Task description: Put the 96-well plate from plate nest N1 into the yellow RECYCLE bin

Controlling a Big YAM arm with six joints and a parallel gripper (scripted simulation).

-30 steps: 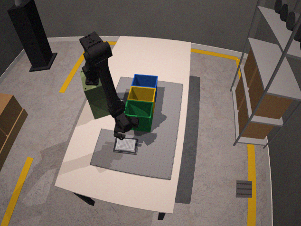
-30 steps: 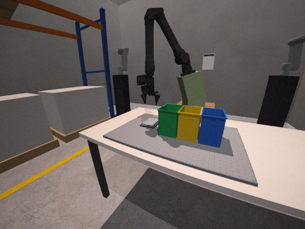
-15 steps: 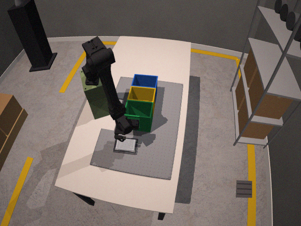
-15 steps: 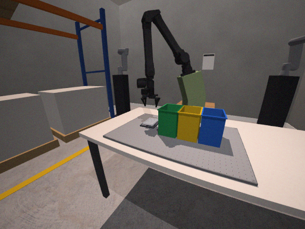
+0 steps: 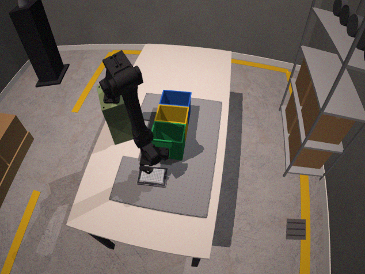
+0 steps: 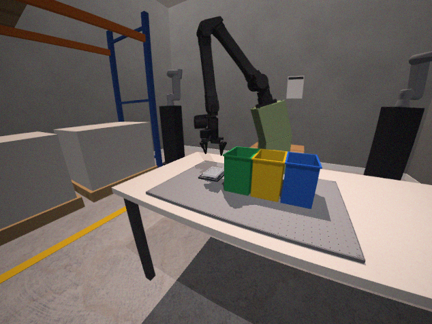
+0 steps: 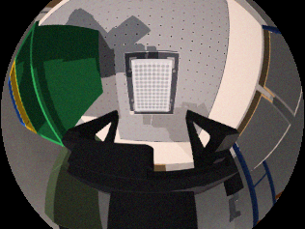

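The white 96-well plate (image 5: 152,175) lies flat in its dark plate nest on the grey mat; it also shows in the exterior view (image 6: 212,172) and in the wrist view (image 7: 152,82). My gripper (image 6: 212,146) hangs above the plate, fingers pointing down, open and empty; its fingers frame the plate in the wrist view (image 7: 153,130). The yellow bin (image 5: 171,114) stands upright in the middle of a row of three, also shown in the exterior view (image 6: 268,173).
The green bin (image 5: 168,139) stands right beside the plate and closest to my gripper. The blue bin (image 5: 175,98) is at the far end of the row. An olive pedestal (image 5: 115,118) carries the arm at the table's left edge.
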